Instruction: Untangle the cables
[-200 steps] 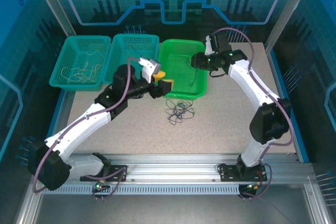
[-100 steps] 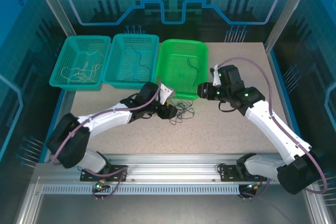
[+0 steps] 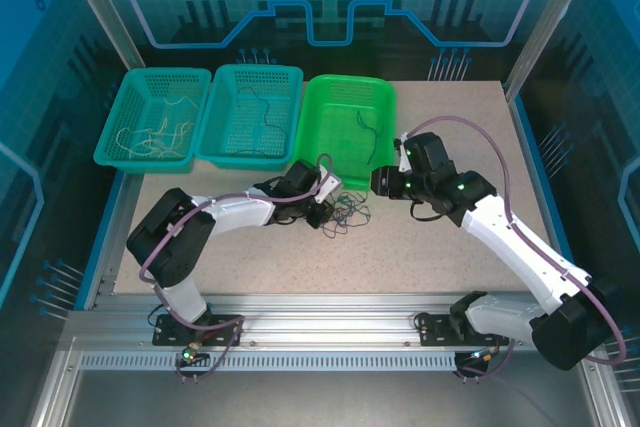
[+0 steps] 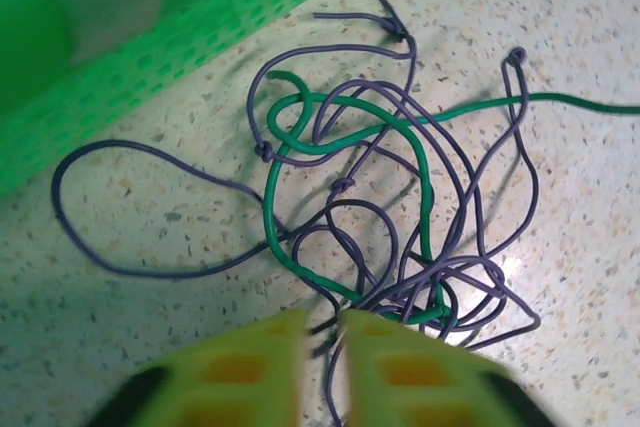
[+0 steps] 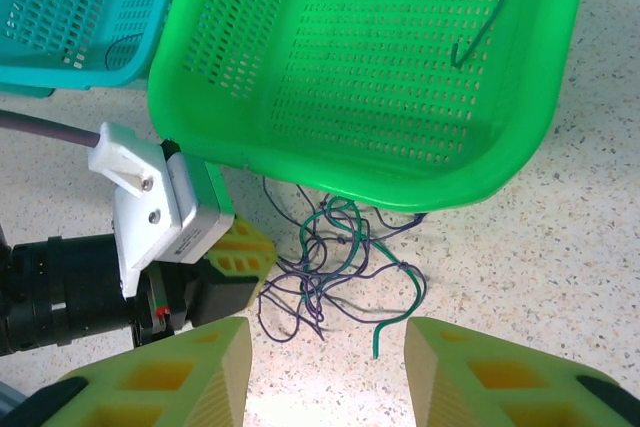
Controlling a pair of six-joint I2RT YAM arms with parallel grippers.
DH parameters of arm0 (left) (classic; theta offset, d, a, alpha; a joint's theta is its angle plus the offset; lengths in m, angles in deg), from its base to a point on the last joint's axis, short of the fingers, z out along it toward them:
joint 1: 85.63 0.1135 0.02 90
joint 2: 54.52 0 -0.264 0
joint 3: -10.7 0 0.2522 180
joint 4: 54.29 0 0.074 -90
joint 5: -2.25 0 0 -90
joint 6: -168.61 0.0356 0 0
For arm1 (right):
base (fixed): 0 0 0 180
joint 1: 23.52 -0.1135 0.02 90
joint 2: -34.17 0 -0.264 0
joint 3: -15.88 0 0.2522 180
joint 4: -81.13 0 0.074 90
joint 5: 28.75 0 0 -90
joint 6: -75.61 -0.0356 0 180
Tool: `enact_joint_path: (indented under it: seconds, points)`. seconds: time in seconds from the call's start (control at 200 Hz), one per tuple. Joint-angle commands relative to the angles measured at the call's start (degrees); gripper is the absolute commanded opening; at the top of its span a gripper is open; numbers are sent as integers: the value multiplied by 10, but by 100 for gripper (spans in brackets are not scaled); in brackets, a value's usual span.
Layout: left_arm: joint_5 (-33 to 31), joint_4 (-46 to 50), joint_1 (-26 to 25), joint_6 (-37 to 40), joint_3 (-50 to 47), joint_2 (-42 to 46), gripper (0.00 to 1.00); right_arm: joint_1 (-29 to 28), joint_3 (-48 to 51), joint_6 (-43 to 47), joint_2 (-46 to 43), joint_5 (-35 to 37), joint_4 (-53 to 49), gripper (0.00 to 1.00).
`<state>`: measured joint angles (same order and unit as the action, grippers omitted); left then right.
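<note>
Cables [image 4: 343, 185] lay in one tangle, purple strands and one green, on table [image 4: 585, 247], just beside wall of green basket [image 5: 520, 162]. My left gripper [image 4: 322, 335] was low at edge of tangle, fingers almost together; it seemed to pinch one purple strand, but view was blurred there. My right gripper [image 5: 327, 339] hung above tangle, fingers wide apart, holding nothing.

Blocked up top by the basket [image 5: 420, 192], crowded on the left by left gripper [image 4: 320, 342]; wide open table [image 3: 400, 257] below the cables [image 3: 345, 212].
</note>
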<state>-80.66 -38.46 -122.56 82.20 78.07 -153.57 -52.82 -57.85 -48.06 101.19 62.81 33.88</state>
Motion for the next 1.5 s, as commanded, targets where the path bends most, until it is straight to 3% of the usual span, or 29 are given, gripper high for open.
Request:
enact_joint_path:
  seconds: [0.0,0.31,0.47,0.55,0.68,0.745,0.935,1.076,1.191,1.496]
  points:
    - [15,-16,-2,5,-6,13,0,-11,3,-11,0,12,-2,45]
    - [103,-45,-1,-11,-54,70,0,-20,75,-61,14,-26,46,46]
    - [169,-103,-1,-57,-80,83,0,-21,148,-97,30,-43,102,71]
    - [165,-137,-2,-84,-91,90,0,-22,152,-88,71,-69,121,76]
    - [147,-179,5,-112,-107,123,33,-48,134,-82,147,-71,147,77]
    - [137,-193,10,-117,-115,143,45,-61,124,-90,176,-48,164,78]
    - [102,-191,18,-90,-137,205,58,-74,108,-127,249,1,199,78]
    - [75,-182,19,-66,-153,239,65,-87,110,-142,268,46,184,66]
    - [51,-193,19,-74,-165,255,73,-88,107,-143,275,76,145,41]
    - [43,-186,27,-118,-158,245,76,-83,147,-122,215,147,83,7]
